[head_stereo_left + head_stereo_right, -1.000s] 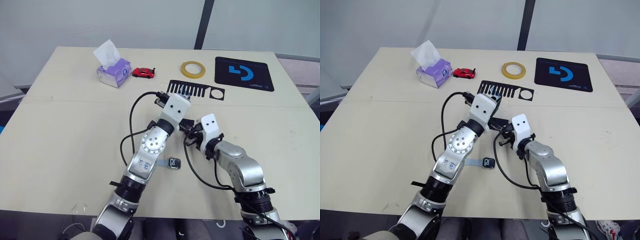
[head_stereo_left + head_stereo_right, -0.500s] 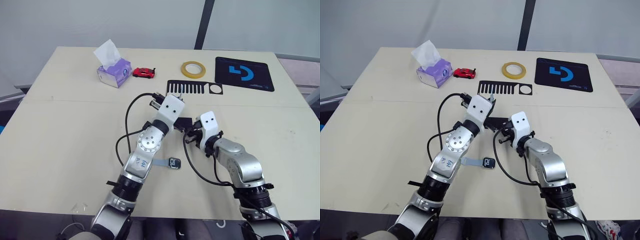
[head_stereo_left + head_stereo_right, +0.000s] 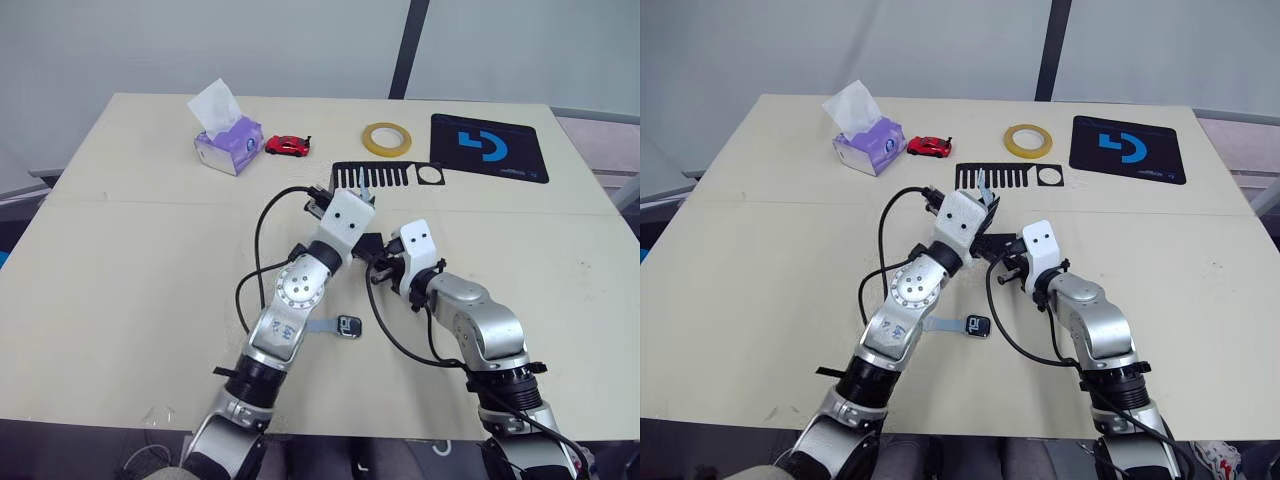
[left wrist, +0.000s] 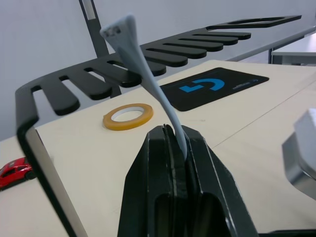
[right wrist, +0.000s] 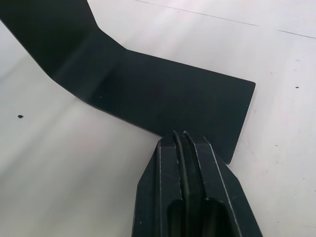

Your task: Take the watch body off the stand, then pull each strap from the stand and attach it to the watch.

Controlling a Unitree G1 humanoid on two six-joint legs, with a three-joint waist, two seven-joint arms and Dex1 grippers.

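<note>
Tissue box (image 3: 228, 143) sits upper left on the table (image 3: 120, 260), toy car (image 3: 287, 146) right beside it. Tape roll (image 3: 386, 138) is upper centre, mat (image 3: 488, 146) upper right. Stand (image 3: 388, 177) is just below the tape, watch body (image 3: 348, 326) lower centre.

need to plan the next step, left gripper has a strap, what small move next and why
Probably carry the strap down to the watch body. The left gripper is shut on it, clear of the stand; the watch lies on the table with one strap already on. The right gripper presses the stand's foot.
</note>
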